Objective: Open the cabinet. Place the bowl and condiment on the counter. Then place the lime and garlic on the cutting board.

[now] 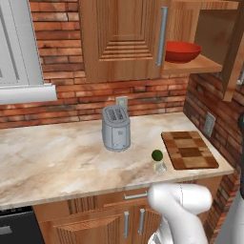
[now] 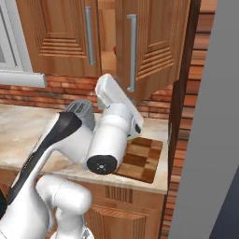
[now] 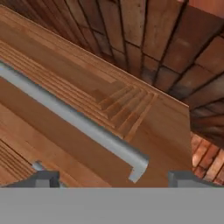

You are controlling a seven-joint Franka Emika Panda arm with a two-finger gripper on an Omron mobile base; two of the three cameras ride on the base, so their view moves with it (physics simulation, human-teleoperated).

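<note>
The wooden cabinet (image 1: 121, 38) has its left door shut and its right door (image 2: 154, 46) swung out. On the exposed shelf sits the red bowl (image 1: 183, 51). The condiment is hidden. My gripper (image 3: 113, 179) is open, its fingertips (image 3: 43, 178) wide apart just below the lower end of the open door's silver handle (image 3: 87, 127), not touching it. On the counter (image 1: 57, 157) the dark green lime (image 1: 157, 155) lies by the pale garlic (image 1: 159, 167), just left of the cutting board (image 1: 189, 150).
A silver toaster (image 1: 116, 128) stands mid-counter near the brick back wall. A brick side wall with a socket (image 1: 208, 124) closes the counter's right end. A pale grey-white unit (image 1: 19, 47) hangs at the left. Lower cabinets (image 1: 126, 221) run beneath the counter.
</note>
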